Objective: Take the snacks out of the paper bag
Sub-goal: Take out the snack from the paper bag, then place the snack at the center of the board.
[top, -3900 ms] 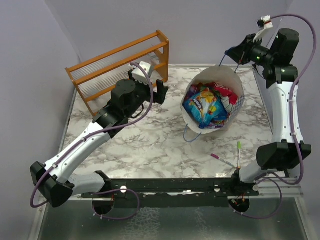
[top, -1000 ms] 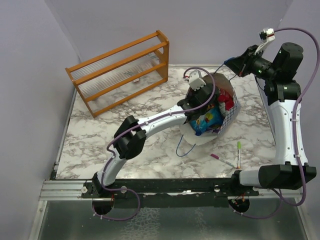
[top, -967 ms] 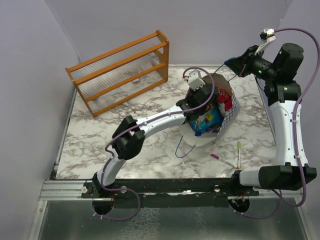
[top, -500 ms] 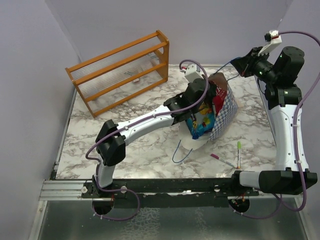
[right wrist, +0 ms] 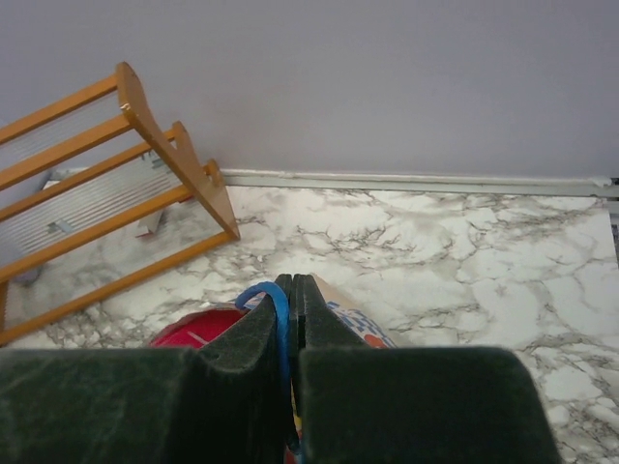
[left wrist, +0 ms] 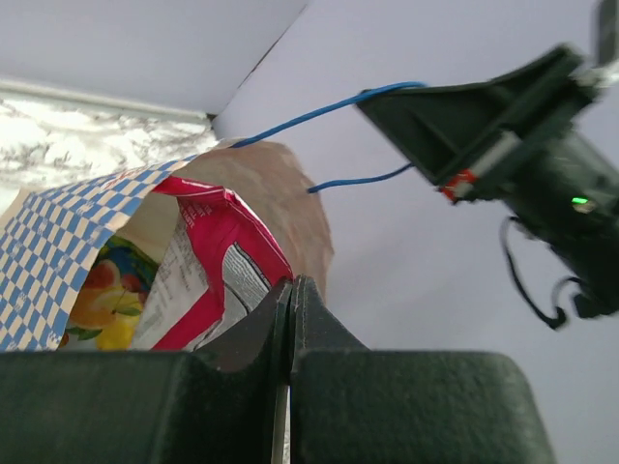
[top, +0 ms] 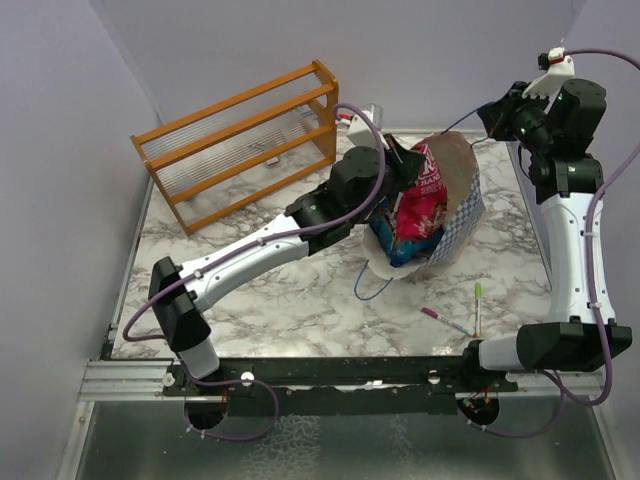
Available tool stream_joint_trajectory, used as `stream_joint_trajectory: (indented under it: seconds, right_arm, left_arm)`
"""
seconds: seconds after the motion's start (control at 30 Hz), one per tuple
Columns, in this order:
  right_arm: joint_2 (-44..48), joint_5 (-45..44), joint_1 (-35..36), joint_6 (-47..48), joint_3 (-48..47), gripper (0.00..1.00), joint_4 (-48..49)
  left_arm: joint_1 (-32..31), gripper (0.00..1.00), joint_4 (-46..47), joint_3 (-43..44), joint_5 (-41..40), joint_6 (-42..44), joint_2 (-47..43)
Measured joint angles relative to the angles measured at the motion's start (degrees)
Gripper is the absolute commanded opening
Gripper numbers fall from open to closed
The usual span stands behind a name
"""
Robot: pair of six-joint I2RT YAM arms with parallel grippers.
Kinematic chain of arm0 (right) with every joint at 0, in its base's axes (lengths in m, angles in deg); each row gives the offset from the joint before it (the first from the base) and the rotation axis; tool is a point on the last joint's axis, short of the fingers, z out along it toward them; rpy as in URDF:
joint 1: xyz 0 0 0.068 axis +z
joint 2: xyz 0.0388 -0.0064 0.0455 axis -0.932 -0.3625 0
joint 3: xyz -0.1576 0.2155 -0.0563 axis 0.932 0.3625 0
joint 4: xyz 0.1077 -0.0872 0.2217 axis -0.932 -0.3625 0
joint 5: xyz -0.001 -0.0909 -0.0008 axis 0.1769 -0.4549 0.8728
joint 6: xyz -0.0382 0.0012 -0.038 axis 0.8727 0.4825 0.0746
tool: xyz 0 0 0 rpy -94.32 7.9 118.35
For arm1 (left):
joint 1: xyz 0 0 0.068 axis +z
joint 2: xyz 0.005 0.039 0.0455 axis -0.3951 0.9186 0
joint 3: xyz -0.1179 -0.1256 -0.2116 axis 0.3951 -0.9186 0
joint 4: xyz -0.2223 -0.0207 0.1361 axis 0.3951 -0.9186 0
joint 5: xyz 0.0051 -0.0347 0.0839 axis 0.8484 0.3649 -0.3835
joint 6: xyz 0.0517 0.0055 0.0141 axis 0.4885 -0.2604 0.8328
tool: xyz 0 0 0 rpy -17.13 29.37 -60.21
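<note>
The left gripper has risen from the paper bag, its jaws closed tight on a red snack packet that is now half out. The right gripper stays clamped on the blue handle and holds the bag up.

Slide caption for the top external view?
Left gripper shut on a red snack packet at the mouth of the paper bag; right gripper holds the blue cord handle up.
</note>
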Motion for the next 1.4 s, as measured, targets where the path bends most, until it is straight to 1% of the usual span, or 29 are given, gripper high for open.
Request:
stream_joint_trajectory:
  seconds: [0.13,0.23,0.37,0.47,0.53,0.73,0.83,0.9,1.03,1.17,1.27,1.33,1.4]
  right_arm:
    - [-1.0,-2.1,0.0,0.1,-0.6,0.01,-1.0]
    - [-1.0,-3.2,0.0,0.2,-0.5,0.01,-1.4]
    - [-0.9,-3.4,0.0,0.2,0.6,0.01,-1.4]
    - [-0.9,-3.3,0.0,0.4,1.4,0.01,-1.5]
    - [-0.6,-3.2,0.0,0.6,1.9,0.01,-1.5]
    - [1.9,-1.4,0.0,1.2,4.7,0.01,-1.4]
    - [3.5,0.2,0.0,1.2,6.3,0.01,-1.3]
    - [4.0,1.2,0.0,1.2,6.7,0.01,-1.1]
    - [4.1,3.6,0.0,1.2,6.8,0.01,-0.9]
    - [4.9,7.2,0.0,1.2,8.3,0.01,-0.3]
    - [6.4,11.3,-0.1,1.2,11.0,0.01,0.7]
    - [7.0,13.7,-0.1,1.1,11.9,0.01,1.0]
    - [7.1,15.4,-0.1,1.0,11.9,0.01,1.3]
  left_arm:
    - [0.0,0.0,0.0,0.0,2.4,4.4,-3.9]
    - [0.0,0.0,-1.0,1.0,6.5,9.0,-6.6]
    - [0.2,0.0,-6.2,5.2,11.7,15.3,-9.2]
    - [0.2,0.0,-12.6,7.0,12.4,19.3,-13.4]
    - [0.2,0.0,-16.7,7.3,11.6,21.0,-16.8]
    - [0.2,0.0,-29.9,9.2,4.1,23.8,-25.6]
    - [0.2,0.0,-37.0,10.9,-0.1,22.8,-27.3]
    - [0.2,0.0,-40.9,10.5,-2.3,21.4,-28.0]
    - [0.2,0.0,-46.3,6.2,-5.6,18.7,-29.8]
    - [0.8,0.0,-50.5,3.8,-7.8,17.3,-29.4]
    - [3.8,0.0,-51.4,1.7,-7.7,17.1,-28.2]
    - [8.5,0.0,-51.5,-0.9,-5.4,17.4,-27.3]
    - [14.8,0.0,-50.7,-4.5,-1.0,17.8,-26.3]
